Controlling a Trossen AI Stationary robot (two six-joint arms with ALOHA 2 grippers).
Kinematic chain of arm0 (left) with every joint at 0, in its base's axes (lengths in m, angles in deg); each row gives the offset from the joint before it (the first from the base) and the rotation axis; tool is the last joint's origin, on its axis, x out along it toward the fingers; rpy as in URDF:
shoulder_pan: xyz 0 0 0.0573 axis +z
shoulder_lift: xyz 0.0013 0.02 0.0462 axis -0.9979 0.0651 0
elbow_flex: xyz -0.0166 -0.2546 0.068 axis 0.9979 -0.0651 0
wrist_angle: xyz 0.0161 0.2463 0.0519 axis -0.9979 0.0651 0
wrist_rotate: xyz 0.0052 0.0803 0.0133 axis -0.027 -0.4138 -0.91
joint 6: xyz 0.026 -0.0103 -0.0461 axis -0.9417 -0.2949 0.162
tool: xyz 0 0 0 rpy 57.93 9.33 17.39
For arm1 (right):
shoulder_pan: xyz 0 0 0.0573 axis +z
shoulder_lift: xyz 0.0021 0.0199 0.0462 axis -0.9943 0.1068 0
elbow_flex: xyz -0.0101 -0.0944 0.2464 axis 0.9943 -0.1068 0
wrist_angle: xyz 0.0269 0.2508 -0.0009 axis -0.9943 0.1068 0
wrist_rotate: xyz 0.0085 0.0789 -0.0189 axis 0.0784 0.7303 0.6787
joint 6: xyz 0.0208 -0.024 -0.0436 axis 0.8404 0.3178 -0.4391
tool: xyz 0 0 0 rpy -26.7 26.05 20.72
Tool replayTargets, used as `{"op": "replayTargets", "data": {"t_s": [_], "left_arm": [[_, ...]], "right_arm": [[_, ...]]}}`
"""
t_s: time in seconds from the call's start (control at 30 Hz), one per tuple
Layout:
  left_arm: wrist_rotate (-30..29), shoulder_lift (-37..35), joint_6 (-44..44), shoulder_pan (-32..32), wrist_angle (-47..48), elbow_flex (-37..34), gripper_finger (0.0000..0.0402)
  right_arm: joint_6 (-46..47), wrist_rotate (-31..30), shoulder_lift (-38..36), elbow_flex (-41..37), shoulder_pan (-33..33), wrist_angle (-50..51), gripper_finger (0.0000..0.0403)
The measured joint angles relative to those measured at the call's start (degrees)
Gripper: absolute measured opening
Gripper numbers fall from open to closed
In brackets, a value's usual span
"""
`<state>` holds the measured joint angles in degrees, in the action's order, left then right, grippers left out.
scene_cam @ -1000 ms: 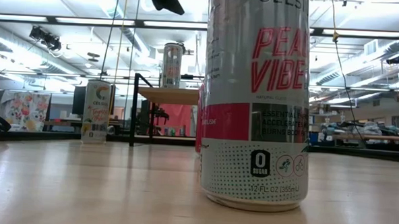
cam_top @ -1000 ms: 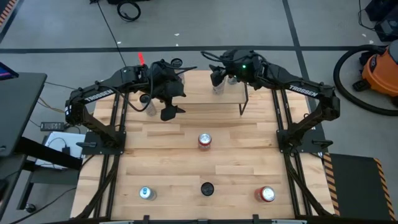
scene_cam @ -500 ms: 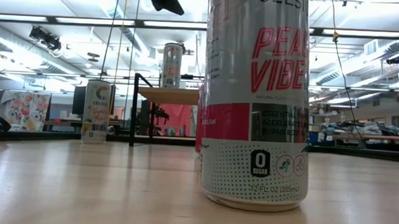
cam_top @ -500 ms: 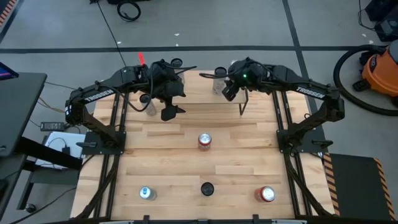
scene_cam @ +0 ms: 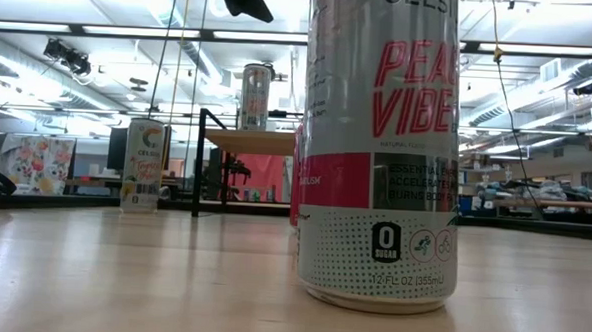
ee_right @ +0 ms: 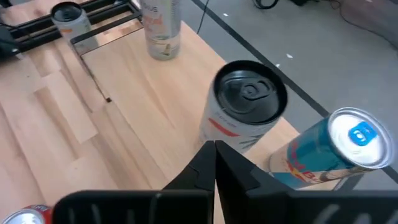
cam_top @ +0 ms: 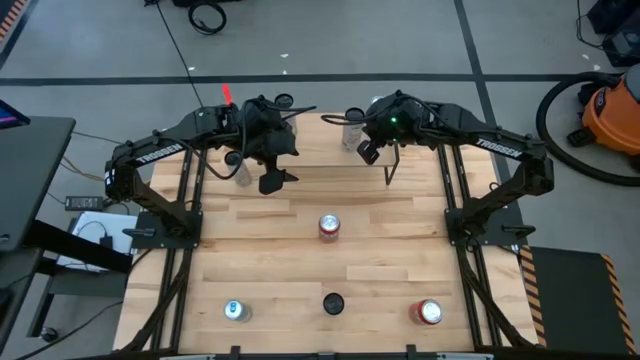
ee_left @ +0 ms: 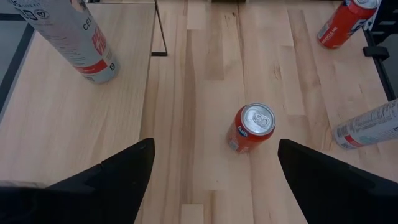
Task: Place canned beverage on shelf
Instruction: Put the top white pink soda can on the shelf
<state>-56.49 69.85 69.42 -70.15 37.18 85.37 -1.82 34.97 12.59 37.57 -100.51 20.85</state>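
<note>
One camera looks straight down on the whole counter (cam_top: 300, 290) and both arms. Another sits low on the counter, very close to a big can (scene_cam: 380, 150), facing the room. Each wrist camera looks down past its own gripper. The high and low views share the shelf (cam_top: 330, 150).

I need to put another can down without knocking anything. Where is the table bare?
Bare wood lies on both sides of the middle red can, and in the strip of table between it and the front row: blue can, black can, second red can. The back is crowded: shelf, left claw, right claw.
</note>
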Motion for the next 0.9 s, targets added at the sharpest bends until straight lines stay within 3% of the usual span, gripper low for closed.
{"op": "replayTargets", "data": {"t_s": [0.2,0.37,0.9], "left_arm": [[0.01,0.0,0.0,0.0,0.0,0.01,0.0353],[0.0,0.0,0.0,0.0,0.02,0.01,0.0353],[-0.01,0.0,0.0,0.0,0.02,0.01,0.0353]], "right_arm": [[-0.1,1.02,3.39,-0.04,-0.01,0.59,0.0007],[-0.9,-1.5,6.48,-0.07,0.06,0.73,0.0005],[-1.65,-1.28,7.43,-0.07,-3.05,1.33,0.0004]]}}
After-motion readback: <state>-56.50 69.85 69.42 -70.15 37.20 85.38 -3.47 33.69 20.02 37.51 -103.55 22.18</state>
